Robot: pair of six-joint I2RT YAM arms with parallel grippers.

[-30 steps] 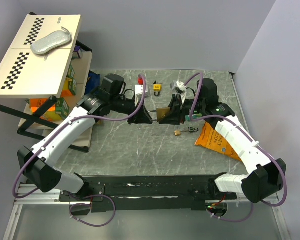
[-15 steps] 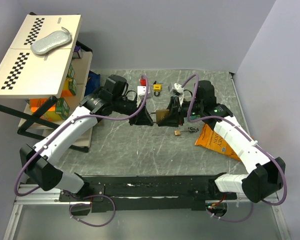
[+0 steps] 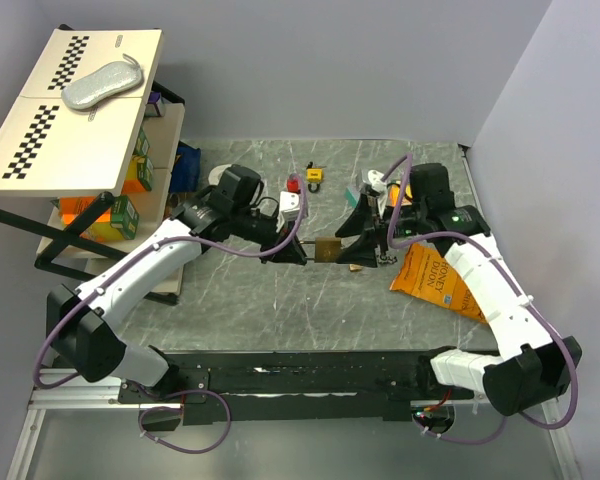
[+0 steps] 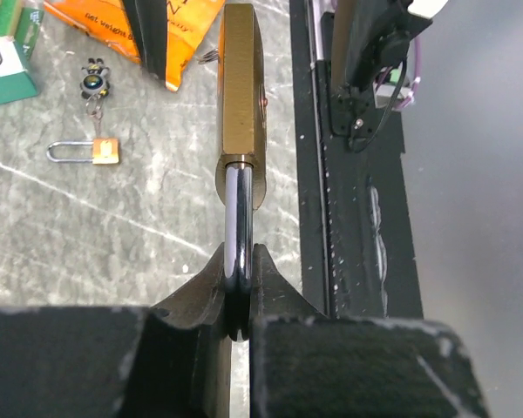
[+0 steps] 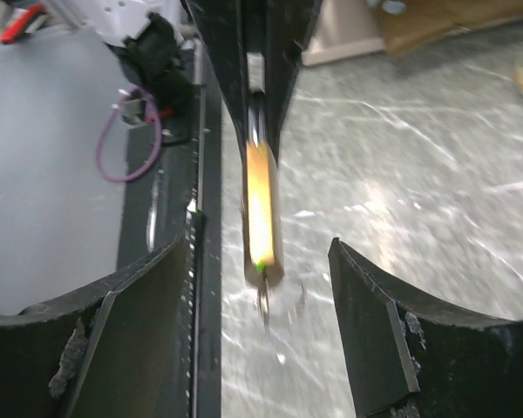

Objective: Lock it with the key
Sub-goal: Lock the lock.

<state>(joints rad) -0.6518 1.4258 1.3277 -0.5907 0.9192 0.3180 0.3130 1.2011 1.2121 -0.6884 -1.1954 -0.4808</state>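
The left gripper is pinching the padlock by its shackle, jaws nearly closed, holding it level above the table between the arms. The right gripper is closing, still mostly open and empty, straddling the padlock's far end. A blurred sliver there may be the key. Whether it is turned is unclear, so locking is likely remaining. The padlock is showing smooth rectangular brass, the shackle polished rounded steel.

The padlock was brass with a silver shackle, the table grey marble veined white, the bag orange.
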